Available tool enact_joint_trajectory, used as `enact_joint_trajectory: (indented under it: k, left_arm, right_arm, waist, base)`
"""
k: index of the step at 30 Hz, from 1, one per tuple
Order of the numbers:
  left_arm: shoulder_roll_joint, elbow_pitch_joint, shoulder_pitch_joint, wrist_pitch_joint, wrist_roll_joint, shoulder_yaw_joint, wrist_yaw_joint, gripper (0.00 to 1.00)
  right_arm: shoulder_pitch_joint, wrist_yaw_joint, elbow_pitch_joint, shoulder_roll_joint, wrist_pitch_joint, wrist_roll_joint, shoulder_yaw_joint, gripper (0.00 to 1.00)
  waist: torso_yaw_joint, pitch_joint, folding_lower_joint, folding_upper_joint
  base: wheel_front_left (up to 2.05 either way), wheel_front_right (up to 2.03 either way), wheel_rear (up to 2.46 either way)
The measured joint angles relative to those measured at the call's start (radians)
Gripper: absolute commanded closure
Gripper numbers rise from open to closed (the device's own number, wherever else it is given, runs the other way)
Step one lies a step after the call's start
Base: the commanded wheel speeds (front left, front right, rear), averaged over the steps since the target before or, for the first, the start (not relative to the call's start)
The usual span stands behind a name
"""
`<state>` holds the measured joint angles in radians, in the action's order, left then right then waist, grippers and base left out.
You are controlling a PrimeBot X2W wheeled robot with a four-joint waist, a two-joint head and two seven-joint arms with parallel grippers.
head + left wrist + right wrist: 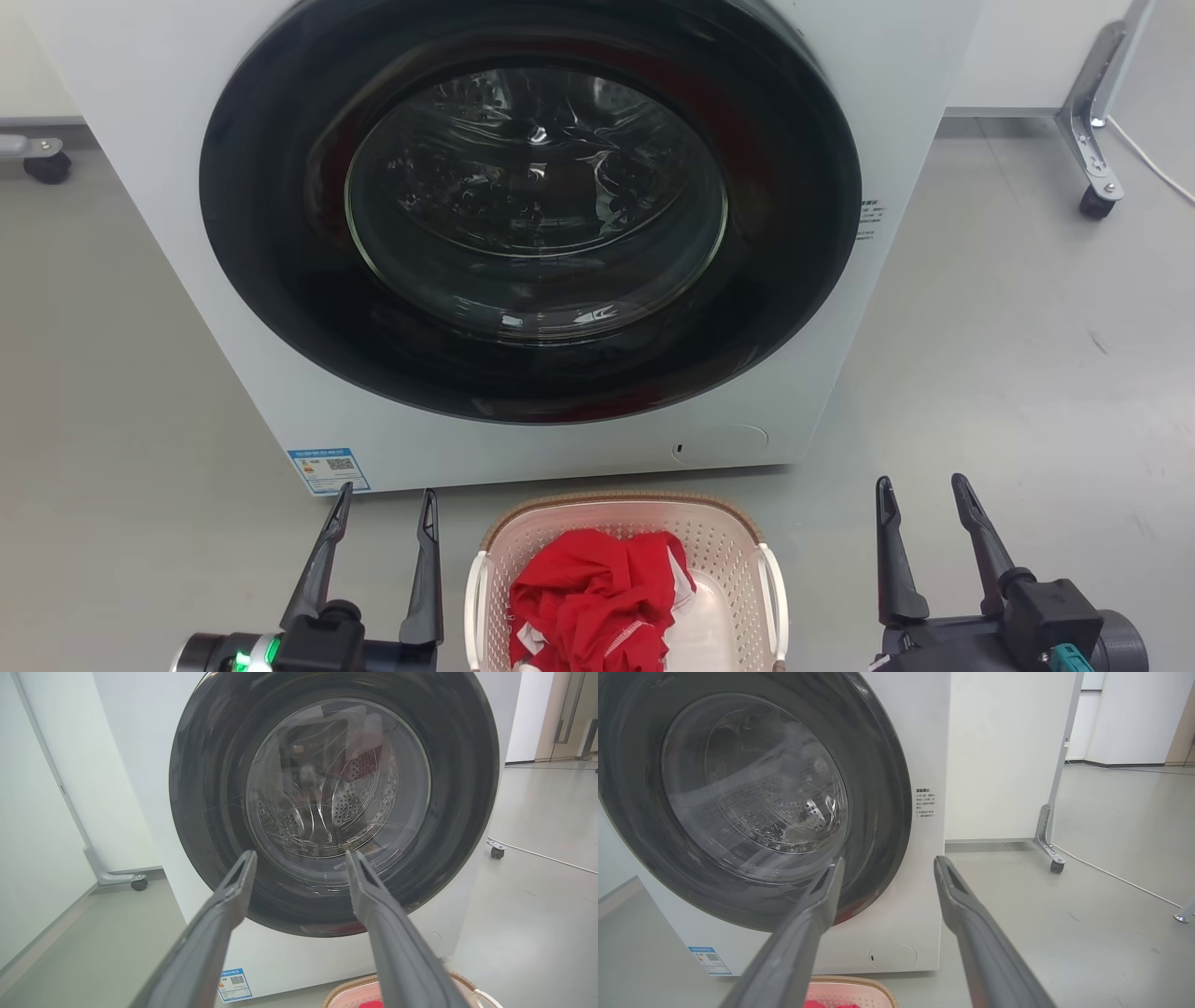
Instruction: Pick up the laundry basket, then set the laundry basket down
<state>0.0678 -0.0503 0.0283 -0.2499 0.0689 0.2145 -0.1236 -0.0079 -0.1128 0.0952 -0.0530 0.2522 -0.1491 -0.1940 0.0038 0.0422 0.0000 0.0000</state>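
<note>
Head view: a white front-loading washing machine (915, 112) stands on a grey floor (1027, 373), its round dark door (271, 280) shut. Reflections cover the door glass, so the contents of the drum cannot be made out. The laundry basket (724, 551) sits on the floor just in front of the machine, at the bottom middle of the view. It is cream plastic with perforated walls, a brown woven-look rim and white side handles. Inside lies a crumpled red cloth (597, 597) with something white (714, 621) beside it. The left gripper (387, 490) hangs just left of the basket and the right gripper (920, 481) a little further off on the right. Neither touches the basket. Both have their fingers spread apart with nothing between them.

Left wrist view: the two dark fingers point at the machine door, parted and empty. Perforated drum metal shows through the glass. The basket's rim shows at the bottom edge, with a sliver of red inside.

Right wrist view: the fingers are likewise parted and empty, aimed at the machine's right side. The basket's far rim and a bit of red cloth show at the bottom edge.
</note>
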Motion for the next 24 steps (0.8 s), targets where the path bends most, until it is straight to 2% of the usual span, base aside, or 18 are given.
enact_joint_trajectory:
  k: [24]
  left_arm:
    - [-0.005, -0.004, 0.018, 0.000, 0.003, 0.013, 0.000, 0.00]
  right_arm:
    - [0.024, 0.012, -0.018, 0.002, 0.000, 0.000, 0.017, 0.00]
  waist:
    - [0.003, 0.011, 0.0000, 0.0000]
  base:
    - [0.00, 0.00, 0.00]
